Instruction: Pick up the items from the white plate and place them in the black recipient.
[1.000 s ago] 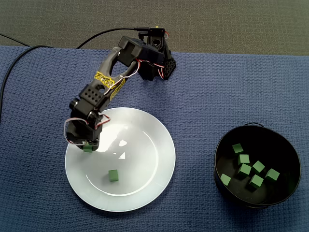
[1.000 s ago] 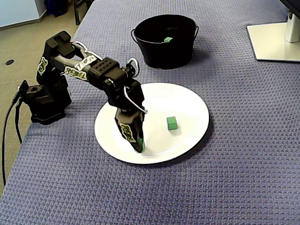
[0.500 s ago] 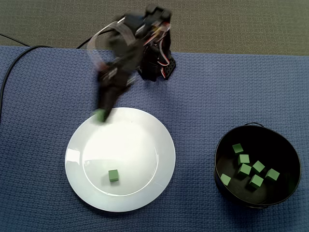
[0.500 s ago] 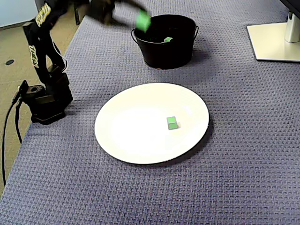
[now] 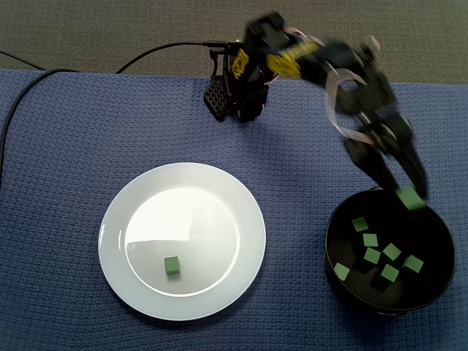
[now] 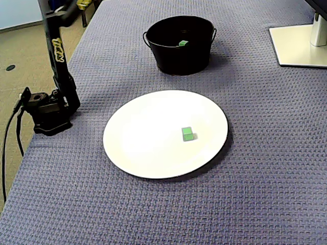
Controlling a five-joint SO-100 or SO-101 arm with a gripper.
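Arm (image 5: 357,93) stretched out, claw (image 5: 408,193) clamped, angled downward.

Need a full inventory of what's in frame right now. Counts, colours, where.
plate: 1, white, on the mat, left in the top-down fixed view
cube on plate: 1, green, lower part of the plate
bucket: 1, black, right of the plate
cubes in bucket: 7, green, loose on its floor
carried cube: 1, green, at the gripper tip over the bucket rim
mat: 1, blue, textured
cable: black, runs to the arm base
stand base: 1, white, far corner
arm: 1, black, blurred
gripper: 1, black, above the bucket
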